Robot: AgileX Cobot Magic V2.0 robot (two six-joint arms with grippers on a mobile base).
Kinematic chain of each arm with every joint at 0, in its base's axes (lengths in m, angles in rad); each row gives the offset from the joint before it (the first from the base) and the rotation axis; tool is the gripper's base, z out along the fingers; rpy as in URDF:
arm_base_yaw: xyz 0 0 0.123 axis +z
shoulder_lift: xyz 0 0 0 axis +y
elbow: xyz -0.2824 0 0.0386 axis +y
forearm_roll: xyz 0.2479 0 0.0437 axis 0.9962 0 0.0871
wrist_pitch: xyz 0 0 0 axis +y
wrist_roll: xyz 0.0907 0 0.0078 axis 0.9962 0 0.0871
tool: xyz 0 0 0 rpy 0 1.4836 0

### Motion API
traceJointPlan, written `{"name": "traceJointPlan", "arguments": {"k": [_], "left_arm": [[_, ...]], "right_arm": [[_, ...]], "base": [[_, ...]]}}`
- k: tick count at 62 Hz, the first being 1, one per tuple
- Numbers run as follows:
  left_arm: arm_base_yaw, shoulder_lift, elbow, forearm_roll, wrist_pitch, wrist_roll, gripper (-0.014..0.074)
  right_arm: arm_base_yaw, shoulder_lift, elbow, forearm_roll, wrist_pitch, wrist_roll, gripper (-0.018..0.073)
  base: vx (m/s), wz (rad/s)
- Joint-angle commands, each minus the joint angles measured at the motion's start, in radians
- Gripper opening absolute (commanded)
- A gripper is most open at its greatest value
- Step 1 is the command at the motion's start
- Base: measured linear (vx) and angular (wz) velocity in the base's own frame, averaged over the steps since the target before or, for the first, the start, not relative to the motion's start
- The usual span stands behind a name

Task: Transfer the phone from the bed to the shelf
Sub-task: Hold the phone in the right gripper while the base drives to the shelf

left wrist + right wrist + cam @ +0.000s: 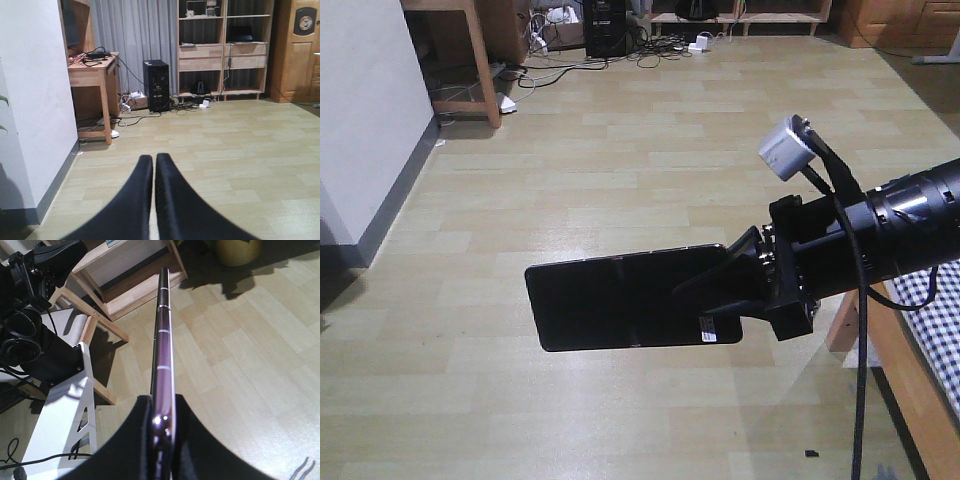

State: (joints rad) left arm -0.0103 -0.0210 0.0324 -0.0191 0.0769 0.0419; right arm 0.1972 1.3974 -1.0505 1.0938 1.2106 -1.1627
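Note:
The phone (620, 300), a glossy black slab with a small white sticker near the gripped end, hangs flat above the wooden floor. My right gripper (725, 290) is shut on that end. In the right wrist view the phone (163, 340) shows edge-on, with a pinkish edge, clamped by my right gripper (162, 401). The checked bed (938, 300) lies behind the arm at the right edge. The pale-wood shelf (222, 50) stands against the far wall across the room. My left gripper (154, 158) is shut with nothing in it, pointing over the floor.
A white wall corner (30, 100) juts out on the left. Beyond it are a wooden desk (92, 70), a black computer tower (156, 85) and loose cables (135, 116) on the floor. A brown cabinet (295, 50) stands right of the shelf.

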Motion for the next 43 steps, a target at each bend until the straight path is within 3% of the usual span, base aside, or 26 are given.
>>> {"name": "traceJointPlan", "arguments": {"k": [1, 43], "left_arm": [[-0.002, -0.004, -0.025, -0.009, -0.077, -0.003, 0.0001], [-0.002, -0.004, -0.025, -0.009, -0.077, -0.003, 0.0001]], "right_arm": [[0.002, -0.034, -0.026, 0.089, 0.08, -0.007, -0.0001], [0.002, -0.034, -0.026, 0.089, 0.08, -0.007, -0.0001]], "base": [[0.23, 0.08], [0.35, -0.1]]}}
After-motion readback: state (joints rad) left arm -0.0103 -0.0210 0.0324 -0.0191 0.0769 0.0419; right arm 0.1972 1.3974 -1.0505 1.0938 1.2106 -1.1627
